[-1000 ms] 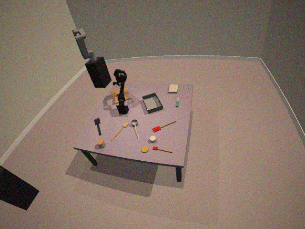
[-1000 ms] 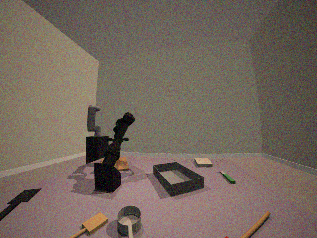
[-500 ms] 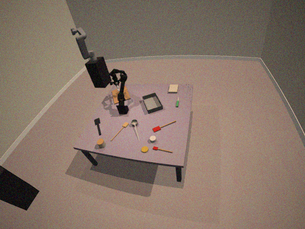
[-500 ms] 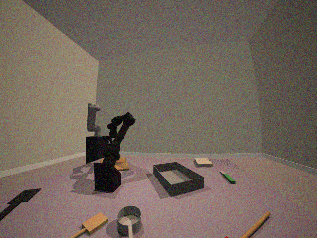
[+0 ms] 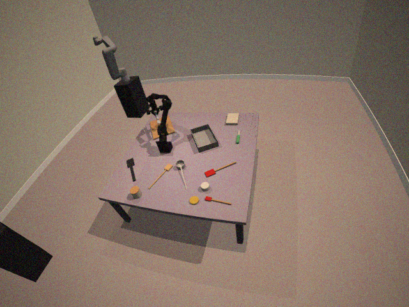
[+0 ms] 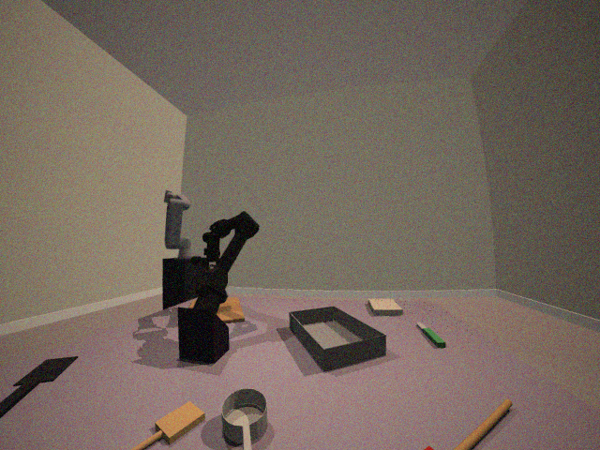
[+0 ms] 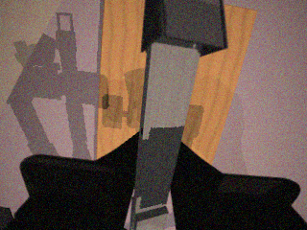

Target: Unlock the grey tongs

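My gripper (image 5: 156,112) (image 7: 155,136) is shut on the grey tongs (image 5: 158,118) (image 7: 170,86) and holds them above the wooden board (image 5: 168,126) (image 6: 232,307) (image 7: 120,29). In the wrist view the tongs run up from between the dark fingers to a dark block at their far end, with the board and shadows behind. In the top view a light piece of them points down from the gripper. The arms' spread and the lock are not clear. The roasting tin (image 5: 208,147) (image 6: 355,353) stands right of the arm, with nothing across it.
A pale block (image 5: 232,118) (image 6: 384,306) and a green-handled tool (image 5: 238,137) (image 6: 432,337) lie beyond the tin. A ladle-like cup (image 5: 180,164), spatulas with red heads (image 5: 209,173), a black turner (image 5: 130,162) and small round pots (image 5: 205,185) are nearer the front. A black pedestal (image 5: 131,99) stands behind.
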Robot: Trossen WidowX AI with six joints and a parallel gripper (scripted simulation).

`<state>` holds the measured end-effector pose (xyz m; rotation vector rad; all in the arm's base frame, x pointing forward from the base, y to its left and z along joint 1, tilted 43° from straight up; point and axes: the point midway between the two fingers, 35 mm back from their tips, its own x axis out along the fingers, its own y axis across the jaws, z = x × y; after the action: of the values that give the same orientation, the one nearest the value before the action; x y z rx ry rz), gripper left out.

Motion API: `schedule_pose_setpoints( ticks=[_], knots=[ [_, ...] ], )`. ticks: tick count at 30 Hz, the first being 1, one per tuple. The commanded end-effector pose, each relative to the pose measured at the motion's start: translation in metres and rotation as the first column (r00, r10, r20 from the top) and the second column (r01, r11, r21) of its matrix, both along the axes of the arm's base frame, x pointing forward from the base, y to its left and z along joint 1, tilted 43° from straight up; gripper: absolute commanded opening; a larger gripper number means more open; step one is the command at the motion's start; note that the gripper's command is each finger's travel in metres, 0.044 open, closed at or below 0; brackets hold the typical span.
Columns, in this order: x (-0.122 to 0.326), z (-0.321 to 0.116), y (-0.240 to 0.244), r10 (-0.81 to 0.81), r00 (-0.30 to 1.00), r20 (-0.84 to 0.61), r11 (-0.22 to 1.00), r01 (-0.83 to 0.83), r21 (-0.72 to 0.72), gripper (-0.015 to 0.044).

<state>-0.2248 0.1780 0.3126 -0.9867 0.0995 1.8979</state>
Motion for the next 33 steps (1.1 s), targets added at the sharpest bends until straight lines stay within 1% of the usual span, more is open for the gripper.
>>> schedule_pose_setpoints(
  ticks=[1,18,33],
  knots=[
    [-0.004,0.005,-0.003,0.055,0.997,-0.045,0.997,-0.052,0.059,-0.0150],
    [-0.018,0.014,-0.013,0.243,0.956,-0.165,0.937,-0.187,0.296,-0.0150],
    [-0.014,0.023,-0.027,0.370,0.899,-0.234,0.836,-0.212,0.507,-0.0150]
  ],
)
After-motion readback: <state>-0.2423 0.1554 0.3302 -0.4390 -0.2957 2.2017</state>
